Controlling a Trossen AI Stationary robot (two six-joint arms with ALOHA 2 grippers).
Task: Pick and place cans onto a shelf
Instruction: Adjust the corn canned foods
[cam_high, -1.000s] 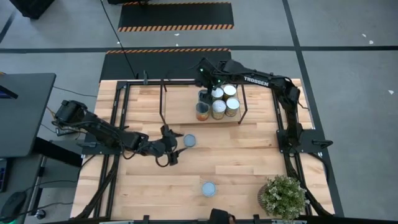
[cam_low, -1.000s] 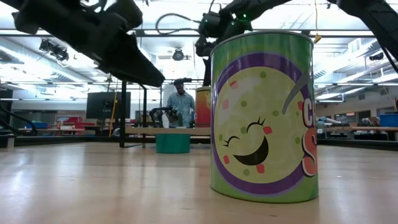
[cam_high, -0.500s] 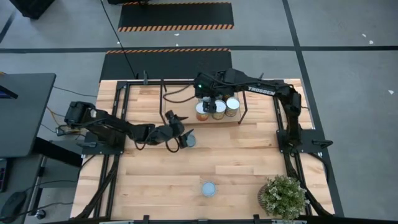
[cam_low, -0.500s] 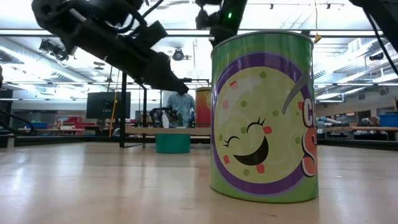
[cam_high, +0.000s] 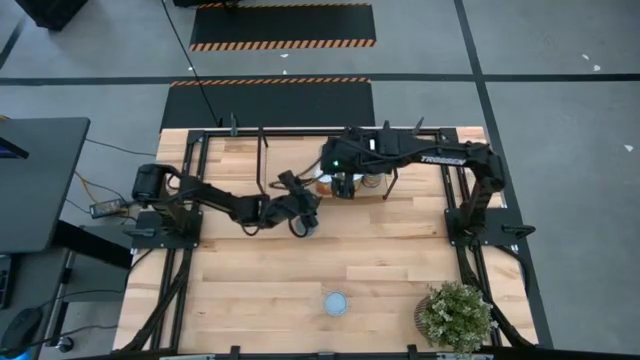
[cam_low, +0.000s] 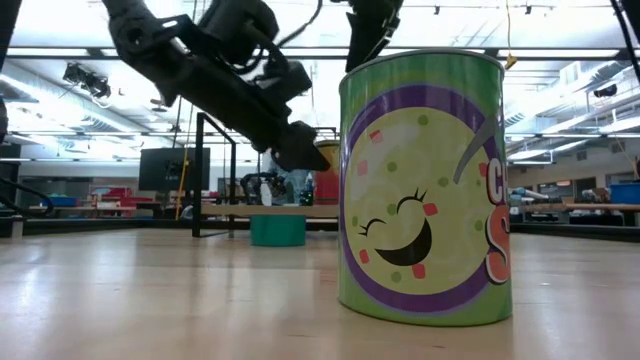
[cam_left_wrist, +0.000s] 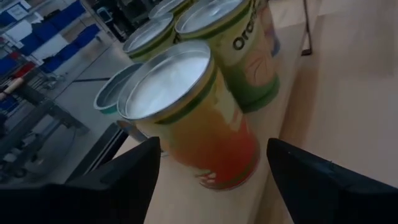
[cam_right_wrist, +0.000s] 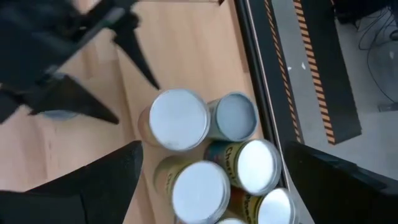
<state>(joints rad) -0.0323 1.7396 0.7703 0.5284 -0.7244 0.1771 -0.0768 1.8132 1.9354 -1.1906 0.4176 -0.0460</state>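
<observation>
Left gripper (cam_high: 304, 218) has slid right over the last second, fingers spread, empty, now past the mid-worktop can (cam_high: 308, 226), aimed at the orange-red can on the shelf. Another can (cam_high: 337, 303) waits near. Right gripper (cam_high: 343, 183), fingers spread, has pulled in above the cans (cam_right_wrist: 180, 119) clustered on the shelf (cam_high: 375, 194).

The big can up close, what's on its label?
Green can, purple-ringed smiling face; low view.

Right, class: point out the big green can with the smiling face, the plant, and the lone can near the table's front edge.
green can (cam_low: 420, 190), low view, on the smiling face of its label.
plant (cam_high: 455, 315), high view, middle of its leaves.
lone can (cam_high: 336, 303), high view, centre of its round top.
</observation>
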